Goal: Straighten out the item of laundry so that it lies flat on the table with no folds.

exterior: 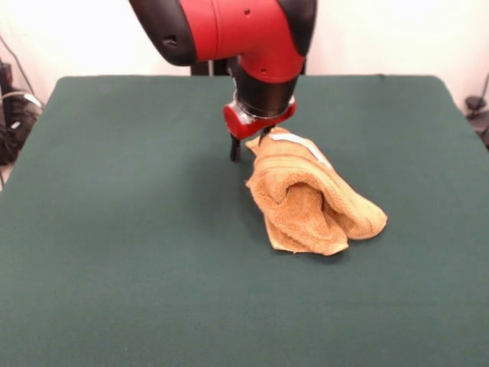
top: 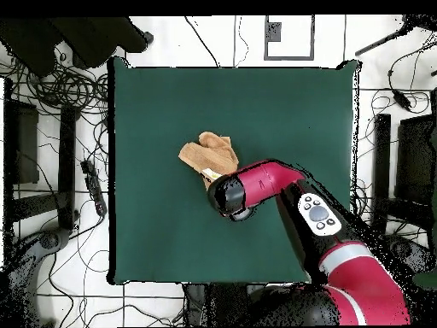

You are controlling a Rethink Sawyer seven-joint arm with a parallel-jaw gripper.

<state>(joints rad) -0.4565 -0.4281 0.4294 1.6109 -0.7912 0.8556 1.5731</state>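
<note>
Over on the left of the action, one dark finger (exterior: pixel 235 149) stands clear beside the cloth; the hand (exterior: pixel 249 147) is open at the far edge of the towel (exterior: pixel 313 202), its other finger at the cloth. To the right, the towel sits bunched and doubled over near the middle of the bench (exterior: pixel 114 252). For a clean result I'd want that edge lifted only slightly, then drawn slowly outward so the folded layers peel open rather than drag along.
</note>
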